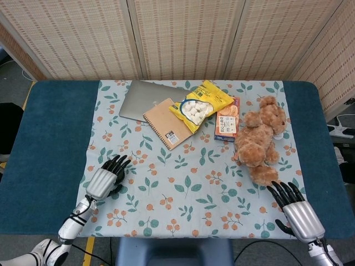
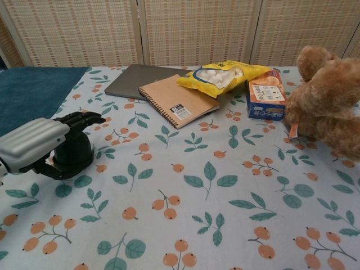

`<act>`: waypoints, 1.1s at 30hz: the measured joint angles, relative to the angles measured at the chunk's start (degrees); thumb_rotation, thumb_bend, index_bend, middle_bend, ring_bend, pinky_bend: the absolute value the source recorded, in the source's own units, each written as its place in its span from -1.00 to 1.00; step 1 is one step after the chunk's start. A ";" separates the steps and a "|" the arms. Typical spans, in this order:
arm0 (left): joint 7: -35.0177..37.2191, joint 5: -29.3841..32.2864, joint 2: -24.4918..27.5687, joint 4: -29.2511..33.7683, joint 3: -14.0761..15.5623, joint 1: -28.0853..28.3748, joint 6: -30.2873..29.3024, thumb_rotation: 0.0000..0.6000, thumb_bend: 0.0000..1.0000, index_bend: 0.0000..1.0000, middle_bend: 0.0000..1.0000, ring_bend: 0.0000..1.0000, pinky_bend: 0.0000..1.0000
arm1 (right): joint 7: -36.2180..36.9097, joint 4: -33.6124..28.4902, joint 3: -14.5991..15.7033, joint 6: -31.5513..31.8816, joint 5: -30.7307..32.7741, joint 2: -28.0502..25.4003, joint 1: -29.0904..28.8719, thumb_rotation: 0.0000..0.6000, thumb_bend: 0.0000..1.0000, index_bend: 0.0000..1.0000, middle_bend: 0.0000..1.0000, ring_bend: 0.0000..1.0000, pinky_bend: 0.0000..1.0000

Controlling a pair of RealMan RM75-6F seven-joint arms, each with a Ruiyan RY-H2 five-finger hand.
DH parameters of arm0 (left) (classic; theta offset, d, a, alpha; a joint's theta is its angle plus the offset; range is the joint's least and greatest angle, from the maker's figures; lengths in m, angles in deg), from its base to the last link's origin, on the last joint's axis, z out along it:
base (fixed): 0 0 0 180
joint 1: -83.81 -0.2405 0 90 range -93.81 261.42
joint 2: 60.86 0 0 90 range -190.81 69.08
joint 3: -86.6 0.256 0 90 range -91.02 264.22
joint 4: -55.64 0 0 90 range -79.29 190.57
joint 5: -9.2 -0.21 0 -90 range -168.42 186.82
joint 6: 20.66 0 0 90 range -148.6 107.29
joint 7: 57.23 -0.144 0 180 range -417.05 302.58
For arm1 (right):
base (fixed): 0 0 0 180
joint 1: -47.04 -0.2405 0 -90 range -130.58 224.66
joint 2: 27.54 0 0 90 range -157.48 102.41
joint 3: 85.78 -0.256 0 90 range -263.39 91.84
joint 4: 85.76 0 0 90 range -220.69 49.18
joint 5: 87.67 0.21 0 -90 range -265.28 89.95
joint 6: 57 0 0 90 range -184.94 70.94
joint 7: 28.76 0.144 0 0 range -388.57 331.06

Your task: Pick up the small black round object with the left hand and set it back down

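Chest view: left hand (image 2: 42,147) fingers arched over black round object (image 2: 72,157), grip unclear; head view hides object.

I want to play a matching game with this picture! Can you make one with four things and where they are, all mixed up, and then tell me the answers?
Things:
1. teddy bear
2. yellow snack bag
3. left hand
4. spiral notebook

Places:
A. over a small black round object, near the cloth's left edge
B. lying partly on the grey laptop
C. on the right side of the cloth, beside the orange box
D. its corner resting on the notebook

Pairs: 1-C, 2-D, 3-A, 4-B
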 measured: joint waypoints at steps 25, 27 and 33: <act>-1.39 4.93 10.72 15.39 -1.80 0.08 -2.19 1.00 -0.37 -1.00 -0.87 -0.98 -0.76 | 0.55 0.22 0.59 1.15 -1.77 -0.26 0.51 1.00 -0.69 -1.00 -1.00 -1.00 -1.00; -0.82 4.33 10.59 15.30 -1.86 -0.21 -3.70 1.00 -0.37 -1.00 -0.83 -0.97 -0.75 | 0.65 0.23 0.68 1.19 -1.98 -0.31 0.52 1.00 -0.69 -1.00 -1.00 -1.00 -1.00; -0.43 3.56 10.76 15.21 -2.03 -0.41 -5.17 1.00 -0.37 -0.98 -0.85 -1.00 -0.77 | 1.08 0.27 0.99 1.57 -2.73 -0.51 0.69 1.00 -0.69 -1.00 -1.00 -1.00 -1.00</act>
